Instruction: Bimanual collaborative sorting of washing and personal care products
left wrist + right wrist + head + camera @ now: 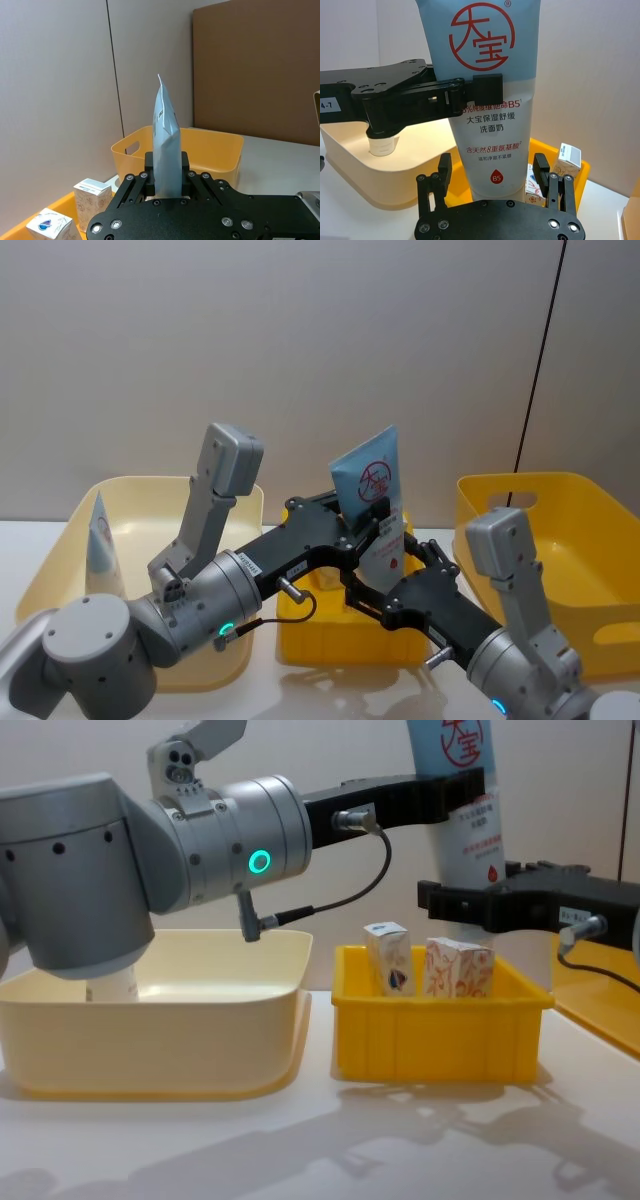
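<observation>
Left hand (167,170): closed flat on the tube (368,490) about halfway up, reaching in from 9 o'clock; kept it upright with the crimped end at 12 o'clock.
Tube: hung clear of the counter (320,1140), above the back edge of the small tray (440,1040); lower end hidden behind the right hand's body.
Right hand (492,172): sat below the left hand's grip, reaching in from 5 o'clock in the head view; fingers spread wide, one on each side of the tube's white lower part, with a gap showing on both sides.
Why held so: judged a handover. Gripped high and kept upright, probably to leave the lower part free and centred for the second hand.
Cartons (390,958): stood upright side by side in the tray, one with a blue logo, one (458,968) with an orange pattern; seemingly waiting to be sorted.
Cream bin (150,480): lay at 9 o'clock from the tray, with a second tube (100,535) standing on its cap inside; likely the place for tubes.
Yellow bin (560,530): lay at 3 o'clock from the tray, on the right hand's side; contents not visible.
Next move: called for closing the right hand squarely before loosening the left.
Risk: soft, flat tube; could have buckled or slipped if released early or pinched off-centre.
</observation>
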